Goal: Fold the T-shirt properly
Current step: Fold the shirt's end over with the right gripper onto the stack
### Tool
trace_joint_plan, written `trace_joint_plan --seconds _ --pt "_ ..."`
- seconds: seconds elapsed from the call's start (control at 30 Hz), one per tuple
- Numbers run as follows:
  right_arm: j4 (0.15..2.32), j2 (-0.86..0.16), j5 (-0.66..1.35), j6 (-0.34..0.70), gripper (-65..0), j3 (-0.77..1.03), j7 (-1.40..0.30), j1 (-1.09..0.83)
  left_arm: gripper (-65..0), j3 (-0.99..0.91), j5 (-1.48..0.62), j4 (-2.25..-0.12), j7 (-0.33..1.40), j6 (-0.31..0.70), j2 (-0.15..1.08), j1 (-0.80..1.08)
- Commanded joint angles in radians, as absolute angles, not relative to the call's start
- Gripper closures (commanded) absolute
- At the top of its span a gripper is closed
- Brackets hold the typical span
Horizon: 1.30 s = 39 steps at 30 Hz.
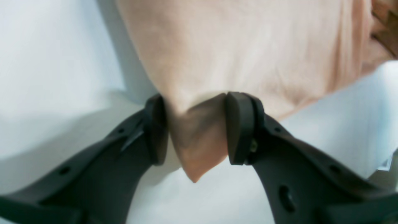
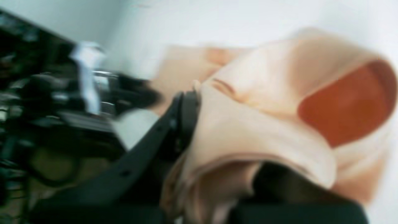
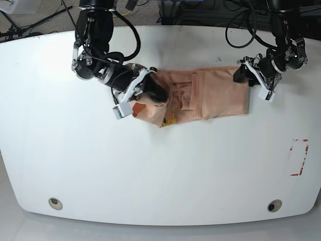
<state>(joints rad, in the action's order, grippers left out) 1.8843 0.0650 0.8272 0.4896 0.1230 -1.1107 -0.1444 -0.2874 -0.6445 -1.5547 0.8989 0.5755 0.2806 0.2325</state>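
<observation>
Left wrist view: pale white table [image 1: 46, 62] fills the bkgd. The left gripper [image 1: 194, 127] has two dark pads part-open, w/ a corner of the peach T-shirt [image 1: 248, 46] between them; the left pad touches the cloth, and the corner tip hangs below the pads. The rest of the shirt spreads away across the top of frame.

Right wrist view: blurry. White surface at top, dark cables and gear at left. The right gripper [image 2: 199, 124] is clamped tight on bunched shirt fabric [image 2: 264, 130]; a darker orange inner fold shows at right.

Base view: white table [image 3: 150, 175] w/ rounded corners, two round fittings near the front edge, a red-marked rectangle [image 3: 298, 157] at right, cables on the floor behind. The shirt [image 3: 215, 95] lies partly folded at centre-top, stretched between both grippers.
</observation>
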Motion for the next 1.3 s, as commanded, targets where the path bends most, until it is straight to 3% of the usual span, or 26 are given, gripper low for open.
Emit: trace_joint_plan --seconds 0.0,0.33,0.8,0.93,1.03,1.17,1.27 --pt "1.903 0.097 0.858 0.496 0.0 0.084 -1.092 -0.128 -26.2 -0.275 -0.642 -1.564 0.914 0.576 0.291 0.231" --pt "1.788 0.157 0.684 0.496 0.0 -0.209 -0.943 -0.042 -25.7 -0.262 -0.642 -1.564 0.914 0.575 0.288 0.231" --pt "1.431 0.157 0.680 0.495 -0.3 -0.357 -0.780 0.153 -25.7 -0.262 -0.642 -1.566 0.914 0.575 0.288 0.231" --pt "1.376 0.157 0.679 0.495 -11.7 -0.395 -0.771 0.191 -25.7 -0.262 -0.642 -1.570 0.914 0.575 0.286 0.231" --pt "1.369 0.157 0.677 0.486 -24.4 -0.435 -0.743 0.211 -25.7 -0.262 -0.647 -1.572 0.914 0.575 0.286 0.231" --pt "1.369 0.157 0.677 0.386 -39.0 -0.475 -0.679 0.216 -25.7 -0.266 -0.647 -1.573 0.914 0.575 0.286 0.231" --pt "1.368 0.157 0.677 0.309 -45.7 -0.518 -0.650 0.240 -25.7 -0.269 -0.648 -1.573 0.914 0.576 0.286 0.231"
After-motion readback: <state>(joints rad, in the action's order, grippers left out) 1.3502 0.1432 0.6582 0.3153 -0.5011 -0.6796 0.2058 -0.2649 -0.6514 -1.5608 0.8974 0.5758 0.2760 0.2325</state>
